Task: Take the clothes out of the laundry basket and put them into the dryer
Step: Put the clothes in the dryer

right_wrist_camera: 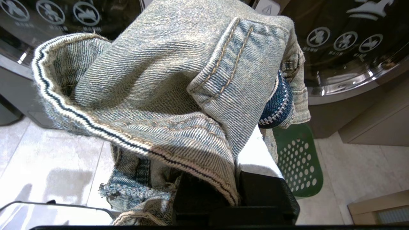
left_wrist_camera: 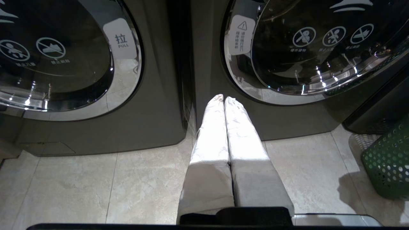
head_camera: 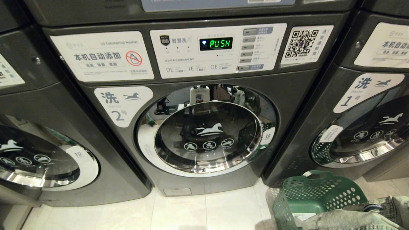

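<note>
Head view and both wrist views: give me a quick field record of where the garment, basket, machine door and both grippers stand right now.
garment: washed denim piece, draped over the right gripper's fingers
right gripper: shut on the denim, held above the floor beside the basket
left gripper: shut, empty, pointing at the gap between two machines
laundry basket: green, on the floor in front of the machines, right of the middle one
middle machine door: closed
display: reads PUSH
</note>
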Available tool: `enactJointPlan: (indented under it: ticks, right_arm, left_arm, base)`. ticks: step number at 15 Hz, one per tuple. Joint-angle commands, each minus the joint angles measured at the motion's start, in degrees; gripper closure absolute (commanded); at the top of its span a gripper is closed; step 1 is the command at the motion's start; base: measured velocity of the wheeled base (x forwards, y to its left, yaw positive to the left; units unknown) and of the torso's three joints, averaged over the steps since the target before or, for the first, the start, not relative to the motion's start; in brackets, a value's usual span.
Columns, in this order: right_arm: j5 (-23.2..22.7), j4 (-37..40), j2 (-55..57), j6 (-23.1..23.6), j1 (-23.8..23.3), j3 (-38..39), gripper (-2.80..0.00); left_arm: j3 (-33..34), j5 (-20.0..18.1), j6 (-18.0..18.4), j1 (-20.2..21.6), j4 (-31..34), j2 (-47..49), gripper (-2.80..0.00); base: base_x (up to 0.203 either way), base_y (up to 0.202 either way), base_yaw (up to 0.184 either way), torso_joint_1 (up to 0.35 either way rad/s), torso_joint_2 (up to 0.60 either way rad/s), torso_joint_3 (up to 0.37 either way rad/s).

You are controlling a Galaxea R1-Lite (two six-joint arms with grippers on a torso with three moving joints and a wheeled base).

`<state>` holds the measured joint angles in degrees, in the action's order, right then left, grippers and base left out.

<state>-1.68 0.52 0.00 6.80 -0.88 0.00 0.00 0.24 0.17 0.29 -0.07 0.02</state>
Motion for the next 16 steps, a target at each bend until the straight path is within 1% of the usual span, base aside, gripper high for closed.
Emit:
enactJointPlan:
  ticks: [1, 11, 16]
  right_arm:
    - [0.01, 0.00, 0.09, 0.05, 0.00, 0.00, 0.00]
    - [-0.17, 0.00, 0.09, 0.32, 0.00, 0.08, 0.00]
    - [-0.13, 0.00, 0.09, 0.32, 0.00, 0.02, 0.00]
  left_arm:
    - [0.00, 0.02, 0.01, 0.06, -0.01, 0.06, 0.00]
    - [0.00, 0.02, 0.01, 0.06, -0.01, 0.06, 0.00]
    - [0.00, 0.02, 0.01, 0.06, -0.01, 0.06, 0.00]
  base:
    - [0.000, 0.000, 0.000, 0.196, -0.48, -0.100]
    - [0.000, 0.000, 0.000, 0.218, -0.51, -0.093]
    - [0.000, 0.000, 0.000, 0.257, -0.57, -0.270]
